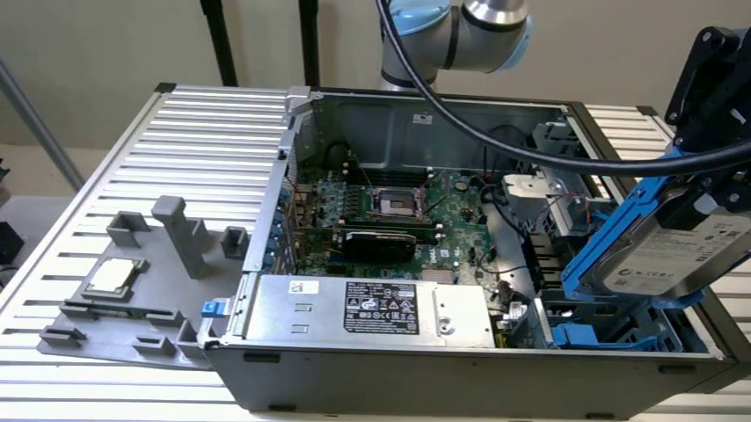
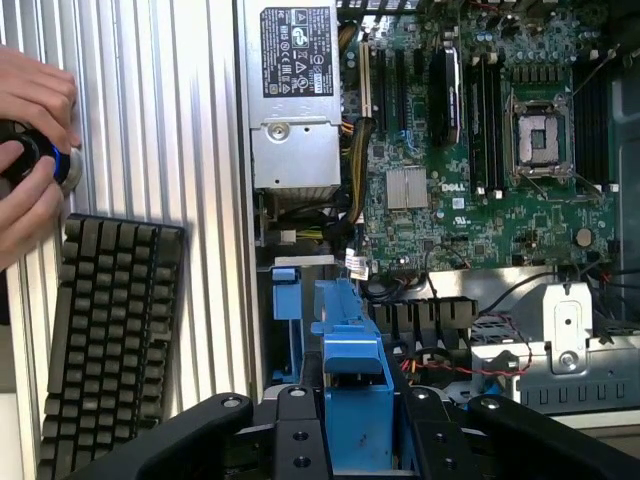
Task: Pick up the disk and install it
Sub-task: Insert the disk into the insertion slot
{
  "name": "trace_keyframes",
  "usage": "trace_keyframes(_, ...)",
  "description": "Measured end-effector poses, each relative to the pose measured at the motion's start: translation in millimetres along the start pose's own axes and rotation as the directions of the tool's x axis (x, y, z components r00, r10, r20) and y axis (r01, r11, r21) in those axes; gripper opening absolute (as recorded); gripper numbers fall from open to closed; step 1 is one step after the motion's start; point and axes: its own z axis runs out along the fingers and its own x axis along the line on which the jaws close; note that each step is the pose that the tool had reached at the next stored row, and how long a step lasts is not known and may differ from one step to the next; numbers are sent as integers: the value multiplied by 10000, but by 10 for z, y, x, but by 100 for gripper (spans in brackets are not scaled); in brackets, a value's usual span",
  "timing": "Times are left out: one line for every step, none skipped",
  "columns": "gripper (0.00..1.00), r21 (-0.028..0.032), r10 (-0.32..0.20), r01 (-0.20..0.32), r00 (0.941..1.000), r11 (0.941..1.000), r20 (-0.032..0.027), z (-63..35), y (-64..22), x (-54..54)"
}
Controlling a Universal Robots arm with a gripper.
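Note:
The disk, a silver-grey drive with a white label in a blue carrier, hangs tilted in the air over the open computer case's corner at the exterior view's right. My black gripper is shut on it from above. In the wrist view the carrier's blue edge sits clamped between the two black fingers of my gripper. Directly below the disk is the blue drive cage inside the case.
The open case holds a green motherboard, a silver power supply and cables. A grey fixture with a square silver chip lies on the slatted table. A keyboard and a person's hand are beside the case.

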Motion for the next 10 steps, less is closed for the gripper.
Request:
trace_keyframes(33,0,0,0,10000,10000,0,1,5,0)
trace_keyframes(33,-1,-7,7,10000,10000,0,2,13,1)
trace_keyframes(33,-2,-24,24,10000,10000,-2,4,26,2)
trace_keyframes(33,-4,-51,51,10000,10000,-1,8,43,3)
trace_keyframes(33,-6,-88,88,10000,10000,-3,13,61,5)
trace_keyframes(33,-9,-134,134,9999,9999,-6,17,74,6)
trace_keyframes(33,-11,-177,177,9998,9998,-6,25,84,8)
trace_keyframes(33,-14,-210,210,9998,9998,-7,35,90,9)
trace_keyframes(33,-14,-221,221,9998,9998,-8,44,89,10)
trace_keyframes(33,-14,-221,221,9998,9998,-9,51,89,10)
